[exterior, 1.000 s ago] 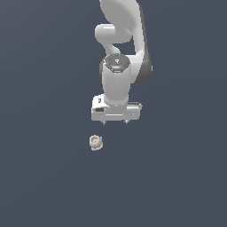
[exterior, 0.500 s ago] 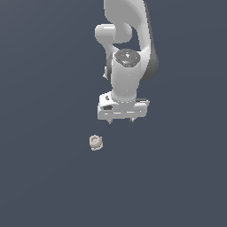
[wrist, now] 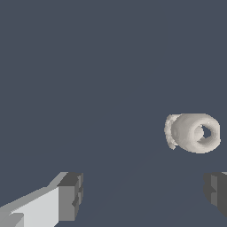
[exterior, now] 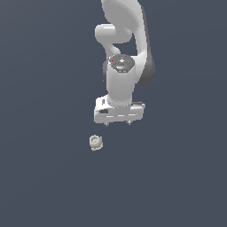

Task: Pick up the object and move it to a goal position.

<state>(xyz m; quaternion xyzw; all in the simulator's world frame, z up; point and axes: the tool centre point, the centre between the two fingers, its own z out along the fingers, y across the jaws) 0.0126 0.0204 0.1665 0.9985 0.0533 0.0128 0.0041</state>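
Observation:
The object (exterior: pixel 95 142) is a tiny cream-white knobbly piece with a ring-like top, lying on the dark grey floor. In the wrist view the object (wrist: pixel 193 132) shows its ring opening sideways. My gripper (exterior: pixel 117 123) hangs above the floor, to the exterior view's right of the object and apart from it. Its two short fingers point down, spread wide with nothing between them. The wrist view shows both grey fingertips (wrist: pixel 71 196) far apart, and the object lies outside the gap, closer to one finger.
The white arm (exterior: pixel 124 53) rises behind the gripper toward the top of the exterior view. A plain dark grey surface (exterior: pixel 48 186) fills everything else in both views.
The gripper has shifted slightly toward the exterior view's left and a little lower, closer to the object. The object has not moved. The fingers stay open.

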